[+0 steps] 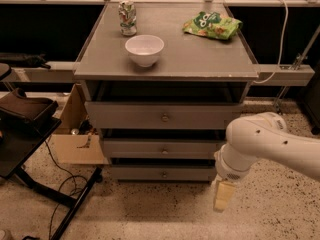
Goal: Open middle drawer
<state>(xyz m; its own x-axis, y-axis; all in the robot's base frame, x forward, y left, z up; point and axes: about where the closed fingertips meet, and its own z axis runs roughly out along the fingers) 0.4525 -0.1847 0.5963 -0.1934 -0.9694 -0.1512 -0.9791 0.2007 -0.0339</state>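
The middle drawer (pixel 150 148) is a wide shallow grey panel with a small round knob (pixel 164 150) at its centre. It sits shut between the taller top drawer (pixel 130 116) and the narrow bottom drawer (pixel 145 173). My gripper (pixel 223 195) hangs from the white arm (pixel 265 143) at the lower right of the cabinet, pointing down towards the floor, level with the bottom drawer's right end. It is well to the right of the middle drawer's knob and touches nothing.
On the cabinet top (pixel 200 54) stand a white bowl (pixel 144 49), a can (pixel 127 17) and a green snack bag (pixel 212 25). A cardboard box (pixel 75 141) and a black stand with cables (pixel 30 134) are at the left. Speckled floor (pixel 150 209) lies in front.
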